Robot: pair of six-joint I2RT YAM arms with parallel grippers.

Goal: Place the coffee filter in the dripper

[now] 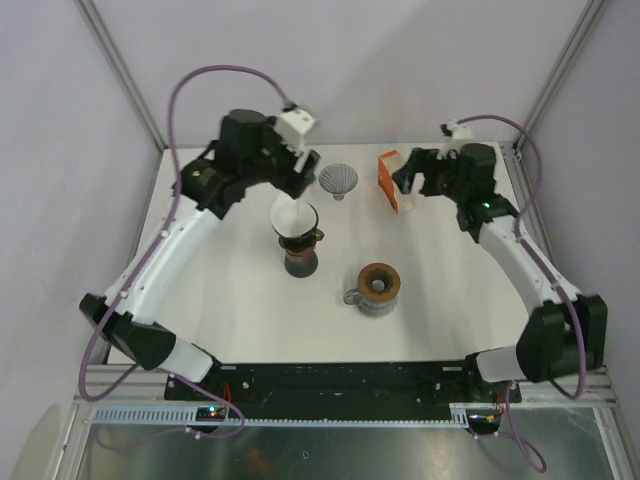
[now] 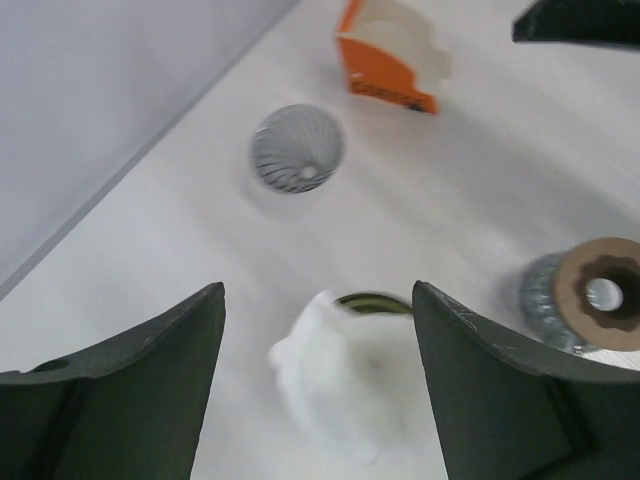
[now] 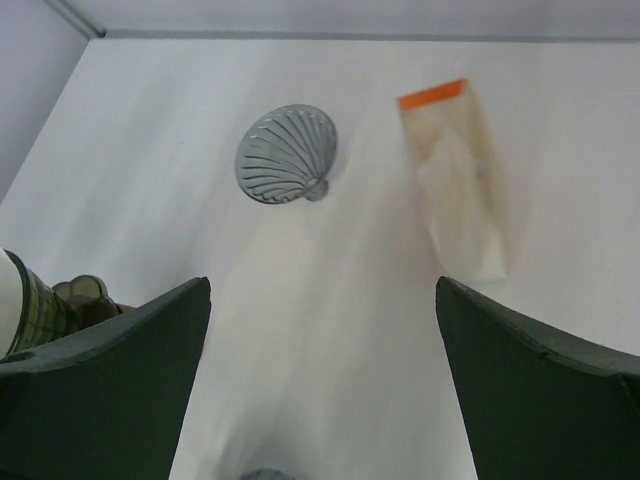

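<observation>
A white paper coffee filter sits in a dark dripper on a stand left of the table's middle. In the left wrist view the filter is blurred, with the dripper's olive rim showing behind it. My left gripper hovers just above and behind the filter, open and empty, its fingers clear of the filter. My right gripper is open and empty beside the orange filter box, which also shows in the right wrist view.
A grey ribbed shell-shaped object lies at the back centre, also seen in both wrist views. A glass dripper with a brown ring stands near the middle front. Enclosure walls close the back and sides.
</observation>
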